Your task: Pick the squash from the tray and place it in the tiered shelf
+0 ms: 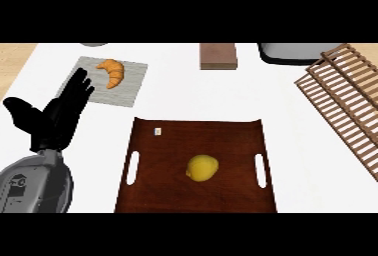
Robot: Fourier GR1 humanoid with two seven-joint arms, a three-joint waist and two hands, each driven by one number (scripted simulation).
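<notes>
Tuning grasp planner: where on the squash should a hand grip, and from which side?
Across its rounded middle, from above. The squash lies near the centre of the flat tray, bare tray all round, no neck or stem showing. It looks slightly longer toward the view's top, so probably close across the shorter left-right width.

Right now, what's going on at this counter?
Nothing is being handled yet. The yellow squash lies untouched on the brown tray. The robot's left hand rests open to the left of the tray, fingers up, holding nothing; its right hand is out of view. The wooden tiered shelf stands off to the right, apart from the tray. Beyond the hand, a croissant sits on a grey mat.
</notes>
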